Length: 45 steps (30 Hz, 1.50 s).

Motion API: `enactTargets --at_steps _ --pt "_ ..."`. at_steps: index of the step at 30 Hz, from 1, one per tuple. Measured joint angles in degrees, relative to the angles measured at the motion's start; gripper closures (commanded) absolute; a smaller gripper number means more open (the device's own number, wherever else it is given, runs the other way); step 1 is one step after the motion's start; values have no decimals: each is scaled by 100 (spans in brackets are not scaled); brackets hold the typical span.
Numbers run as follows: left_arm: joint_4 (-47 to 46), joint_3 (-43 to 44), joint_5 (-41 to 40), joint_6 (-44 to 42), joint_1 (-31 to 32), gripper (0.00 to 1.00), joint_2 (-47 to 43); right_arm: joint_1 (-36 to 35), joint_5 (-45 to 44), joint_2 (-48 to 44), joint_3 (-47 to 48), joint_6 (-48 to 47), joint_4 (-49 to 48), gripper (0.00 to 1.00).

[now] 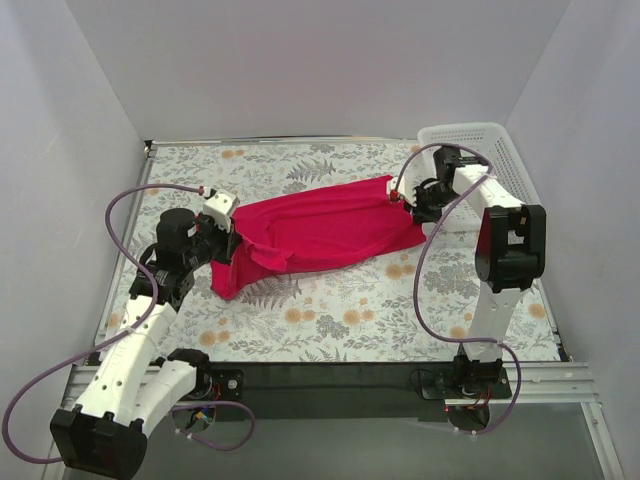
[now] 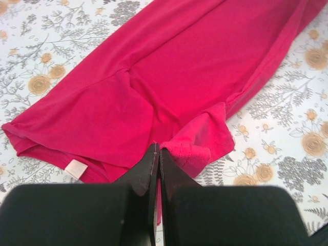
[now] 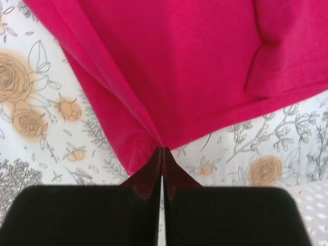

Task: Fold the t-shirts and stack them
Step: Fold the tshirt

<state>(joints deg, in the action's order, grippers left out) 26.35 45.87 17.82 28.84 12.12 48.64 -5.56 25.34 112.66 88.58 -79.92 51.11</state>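
Table [image 1: 330,320]: you are looking at a floral-patterned top, sitting between plain white walls.
T-shirt [image 1: 310,232]: it is lying stretched across the middle, running from your left arm up toward your right, with its white neck tag [image 2: 75,168] showing at the left end.
Left gripper [image 2: 158,148]: it is pinching a bunched edge of the red cloth, fingers pressed together.
Right gripper [image 3: 162,149]: it is clamping the opposite edge, fingers closed on fabric.
Basket [image 1: 480,140]: it is sitting in the far right corner, beside your right arm.

White-shelled arms [image 1: 135,345], black joints [image 1: 510,245], purple cables [image 1: 416,270], black left gripper [image 2: 156,148] and right gripper [image 3: 162,149].
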Motion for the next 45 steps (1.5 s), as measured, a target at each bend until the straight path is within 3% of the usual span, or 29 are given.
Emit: enactTargets --at_steps 15,33,36,38,45 --pt "-490 2 -1023 0 0 100 363 -232 -170 881 929 503 13 99" --pt "-855 -7 -1123 -11 0 100 868 -240 -339 1126 1224 752 24 98" --pt "-872 -7 -1123 -24 0 100 868 -240 -339 1196 1307 809 22 86" --pt "-890 -7 -1119 -28 0 100 868 -240 -345 1261 1375 892 20 70" --pt "-1012 -7 -1097 -42 0 100 1029 -240 -208 1259 1416 1303 -66 54"
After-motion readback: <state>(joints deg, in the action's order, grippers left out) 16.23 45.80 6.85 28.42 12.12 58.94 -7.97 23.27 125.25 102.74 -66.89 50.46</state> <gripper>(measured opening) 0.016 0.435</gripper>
